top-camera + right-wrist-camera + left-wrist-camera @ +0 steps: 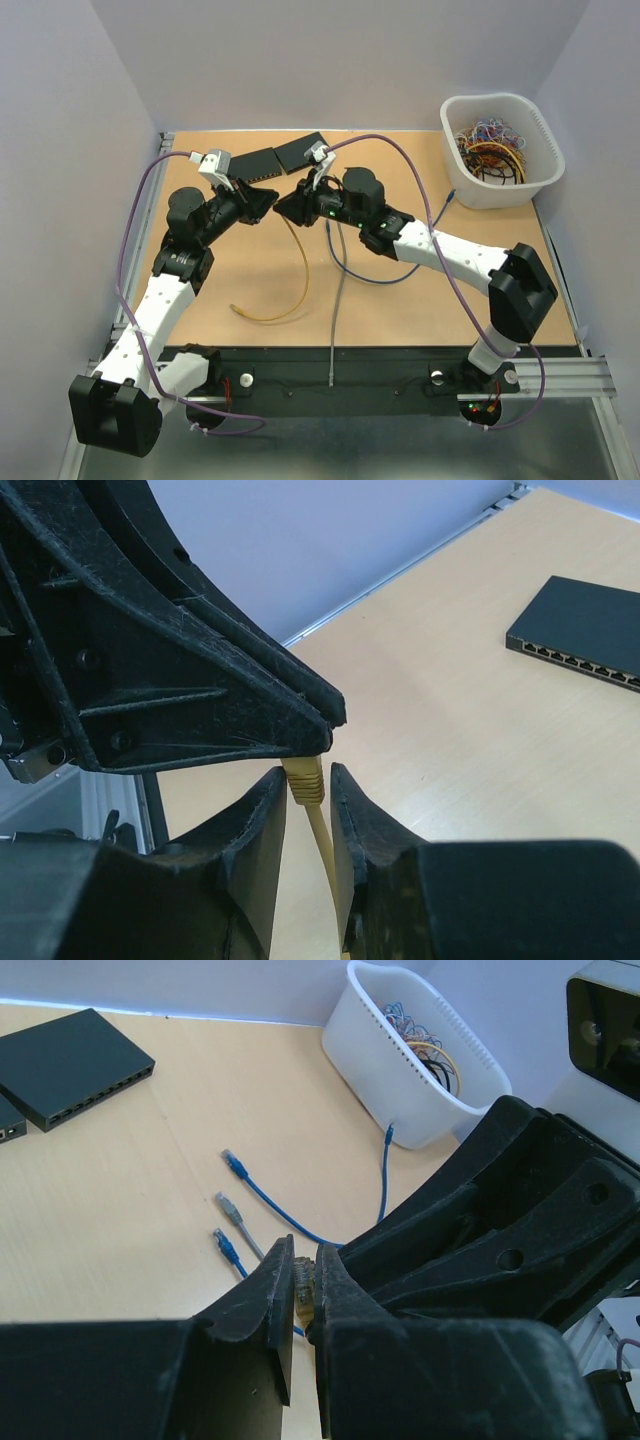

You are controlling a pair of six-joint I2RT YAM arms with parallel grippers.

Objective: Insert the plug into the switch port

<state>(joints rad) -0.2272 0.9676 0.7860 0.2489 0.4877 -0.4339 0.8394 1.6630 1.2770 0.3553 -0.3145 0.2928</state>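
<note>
The yellow plug [303, 1290] is pinched between the fingers of my left gripper [303, 1255], which is shut on it above the middle of the table. Its yellow cable [300, 270] hangs down and curls on the board. My right gripper [307, 770] faces the left one tip to tip. Its jaws closely flank the plug's ribbed boot [305, 785], one finger touching it and a thin gap at the other. Two black switches [300, 150] [255, 163] lie at the back, with the port row of one switch [580, 640] showing in the right wrist view.
A white basket [545, 130] full of coiled cables stands at the back right. Loose blue cables [233, 1163] and a grey cable [228, 1203] lie on the board right of centre. Purple camera leads loop over both arms.
</note>
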